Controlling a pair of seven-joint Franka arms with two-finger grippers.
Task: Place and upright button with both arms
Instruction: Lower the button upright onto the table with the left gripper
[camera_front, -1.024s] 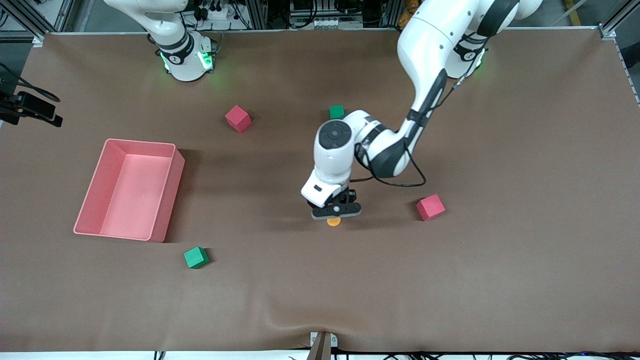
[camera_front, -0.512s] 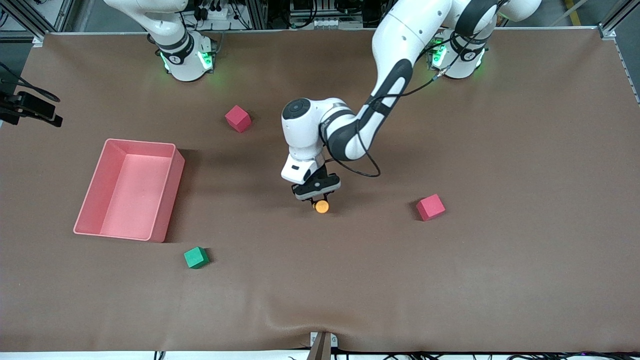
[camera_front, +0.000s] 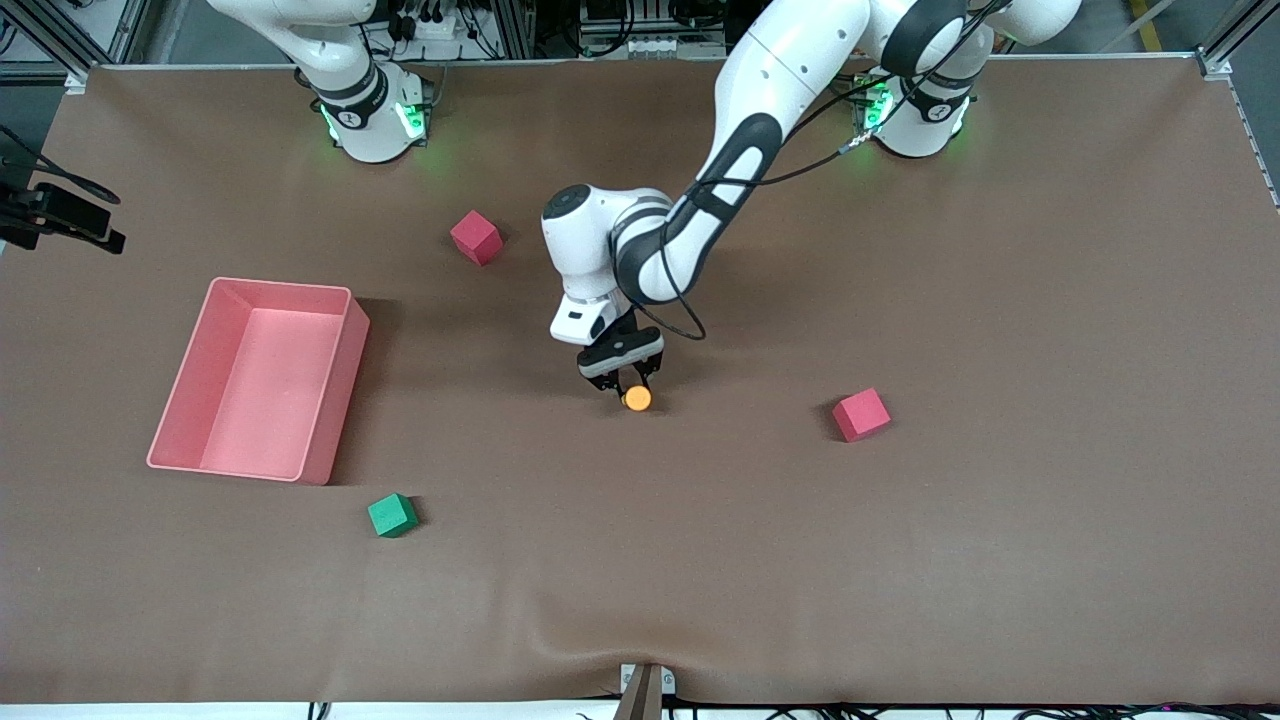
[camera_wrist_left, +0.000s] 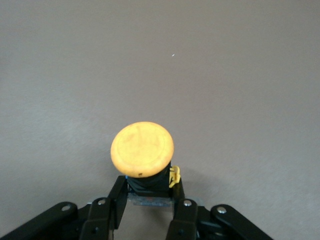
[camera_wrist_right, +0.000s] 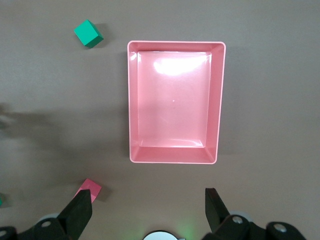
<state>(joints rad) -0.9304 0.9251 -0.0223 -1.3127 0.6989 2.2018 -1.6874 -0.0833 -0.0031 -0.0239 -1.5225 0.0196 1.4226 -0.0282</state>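
The button (camera_front: 637, 398) has a round orange cap (camera_wrist_left: 142, 149) on a short black body. My left gripper (camera_front: 622, 385) is shut on that black body, one finger on each side, and the cap points away from the fingers (camera_wrist_left: 119, 192). It holds the button low over the middle of the brown table. In the right wrist view my right gripper (camera_wrist_right: 147, 207) stands open and empty, high over the table near the right arm's base (camera_front: 372, 125). This gripper shows at the far left edge of the front view; the right arm waits.
A pink bin (camera_front: 280, 284) sits toward the right arm's end, and its rim (camera_wrist_right: 175, 44) shows under the right gripper. One red cube (camera_front: 476, 237) lies near the right arm's base, another (camera_front: 861, 414) toward the left arm's end. A green cube (camera_front: 392, 515) lies nearer the camera than the bin.
The left arm has swung toward the right arm's end of the table with the button in its grip, and the gripper has turned. The right arm has stayed still.
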